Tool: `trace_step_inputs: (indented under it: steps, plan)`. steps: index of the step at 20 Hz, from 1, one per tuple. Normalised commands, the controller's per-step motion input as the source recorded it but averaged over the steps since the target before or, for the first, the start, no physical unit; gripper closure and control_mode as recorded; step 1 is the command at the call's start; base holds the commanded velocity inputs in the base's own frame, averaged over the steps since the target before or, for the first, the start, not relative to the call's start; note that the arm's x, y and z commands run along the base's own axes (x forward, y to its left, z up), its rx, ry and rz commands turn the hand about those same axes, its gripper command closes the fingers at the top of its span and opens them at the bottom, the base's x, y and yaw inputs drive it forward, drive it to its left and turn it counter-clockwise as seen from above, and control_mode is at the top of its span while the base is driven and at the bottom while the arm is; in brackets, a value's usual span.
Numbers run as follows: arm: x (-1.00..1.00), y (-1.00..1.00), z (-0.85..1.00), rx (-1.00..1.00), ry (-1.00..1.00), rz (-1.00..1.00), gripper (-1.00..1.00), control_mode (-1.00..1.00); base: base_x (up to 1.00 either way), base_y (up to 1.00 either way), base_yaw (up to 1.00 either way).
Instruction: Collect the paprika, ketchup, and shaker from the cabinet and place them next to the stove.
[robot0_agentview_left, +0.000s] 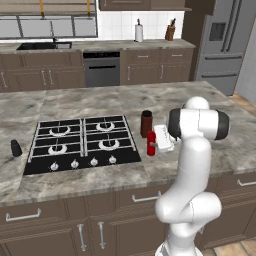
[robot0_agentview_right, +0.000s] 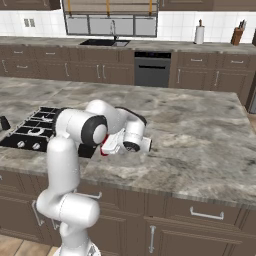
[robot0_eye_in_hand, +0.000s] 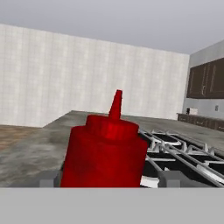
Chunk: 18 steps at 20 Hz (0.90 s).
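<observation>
While the ketchup (robot0_agentview_left: 151, 143) stands upright on the table (robot0_agentview_left: 240, 135), just right of the stove (robot0_agentview_left: 82, 144), the pincer (robot0_eye_in_hand: 109, 178) sits around it w/ tips apart, prob. letting go. Paprika (robot0_agentview_left: 146, 123) stands just behind the ketchup; shaker (robot0_agentview_left: 16, 148) is left of the stove, so all three look delivered.

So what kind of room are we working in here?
A home-style kitchen, rendered. A four-burner stove sits in a marble island counter; behind it are a built-in dishwasher, a sink and a steel fridge. The ketchup and paprika stand beside the stove.
</observation>
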Motion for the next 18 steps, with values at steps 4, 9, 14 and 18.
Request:
trace_step_inputs:
  steps: [4,9,14,18]
  plan:
    - [0.0,0.0,0.2,0.0,0.0,0.0,-1.0,-1.0,0.0,0.0,0.0]
    - [0.0,0.0,0.38,0.0,-0.02,0.0,-1.0,-1.0,0.0,0.0,0.0]
    - [0.0,0.0,0.48,0.0,-0.02,0.0,-1.0,-1.0,0.0,0.0,0.0]
    - [0.0,0.0,0.56,0.0,-0.02,0.0,-1.0,-1.0,0.0,0.0,0.0]
